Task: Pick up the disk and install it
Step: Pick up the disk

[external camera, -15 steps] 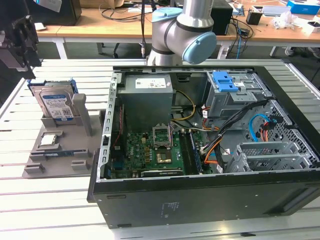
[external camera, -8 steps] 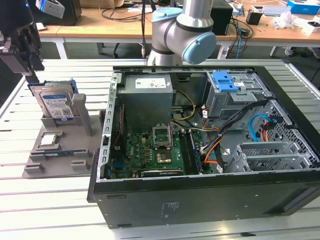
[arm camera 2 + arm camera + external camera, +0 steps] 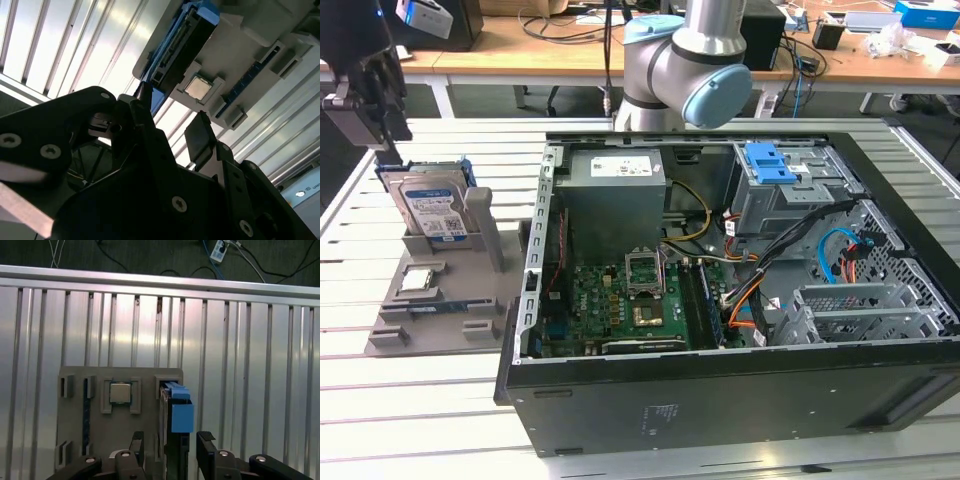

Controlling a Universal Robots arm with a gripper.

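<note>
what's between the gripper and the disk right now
Nothing: in the first wrist view the open gripper straddles the upright disk, with bare gaps either side.

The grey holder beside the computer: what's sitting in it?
The disk stands upright in a slot of the grey holder, and a square silver chip lies flat in a recess. The disk's lower edge is hidden inside the slot.

The arm point(image 3: 675, 60) is your usual silver-grey tube with fat round joints and light blue end caps point(image 3: 718, 95). The pincer point(image 3: 171, 442) is all matte black with two chunky flat fingers point(image 3: 206, 440), and both wrist views show silver screw heads point(image 3: 179, 203) dotted over its link plates.
</note>
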